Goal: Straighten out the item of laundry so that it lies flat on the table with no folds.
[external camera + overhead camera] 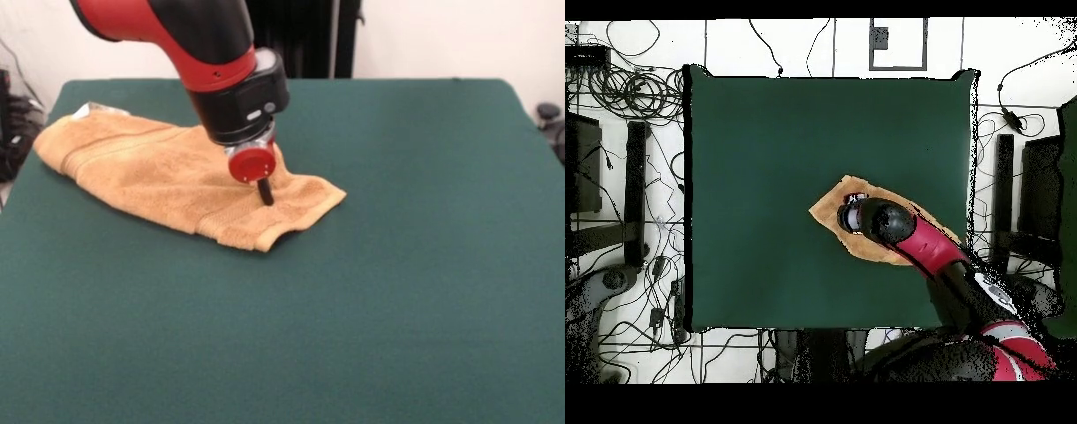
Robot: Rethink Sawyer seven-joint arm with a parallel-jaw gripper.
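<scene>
The orange-tan terry towel [177, 181] lies bunched and elongated on the dark green table [397, 265], not spread flat. In the front view it runs from about nine o'clock of the tabletop toward the centre, with a woven border band crossing it near each end and a bit of white tag [89, 109] at its ten o'clock corner. The end at four o'clock curls up slightly off the felt. The gripper [265, 194] comes down onto that end, its dark tip touching the cloth just below the red disc of the wrist; whether the fingers are spread or pressed together I cannot tell. The overhead view shows less of the towel [835, 208], since the red and black arm [930, 250] covers much of it, but it places the cloth toward the table's [765, 150] four o'clock area.
</scene>
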